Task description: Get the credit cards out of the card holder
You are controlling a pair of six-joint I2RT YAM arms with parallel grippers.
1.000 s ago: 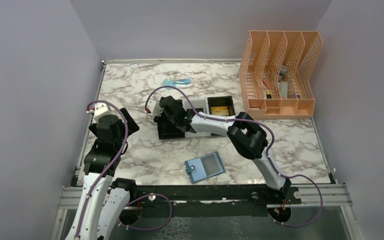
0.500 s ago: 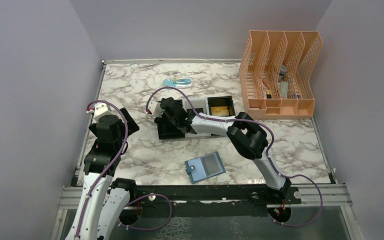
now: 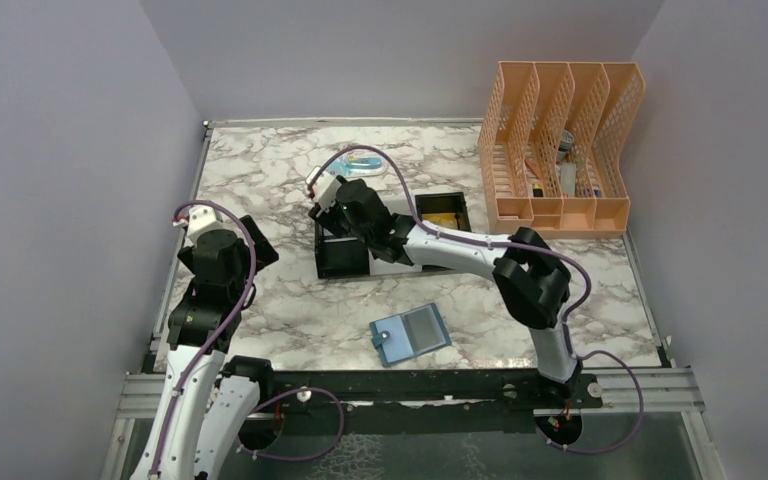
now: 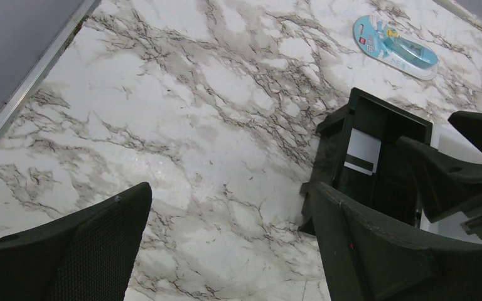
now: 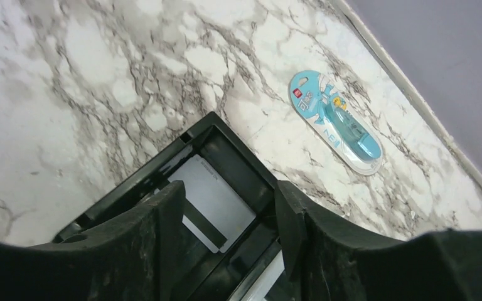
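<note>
Near the left edge of the marble tabletop [image 3: 260, 170], the left tool [image 4: 229, 188] hangs above bare stone with its two fingers spread wide apart, gripping nothing.

Toward the middle stands a black tray [image 3: 340, 262]. The right arm reaches across from the near right corner, and the right tool [image 5: 226, 194] sits over the tray's left compartment. Its fingers are parted and closed on nothing. Between them, down in that compartment, lies a white card [image 5: 210, 204] with a dark stripe; whether the fingertips touch the tray cannot be told.

Beyond the tray, close to the far edge, a blue packet [image 3: 355, 163] lies flat.

The card holder [image 3: 411, 334] rests flat near the middle of the near edge, teal with a greyer panel on its face. It is well apart from both tools and slightly turned against the edge.

In the tray's right compartment there is a yellow item [image 3: 440, 218] — too small to identify.

An orange file rack [image 3: 560, 150] stands in the far right corner, with a few small objects in its slots.
</note>
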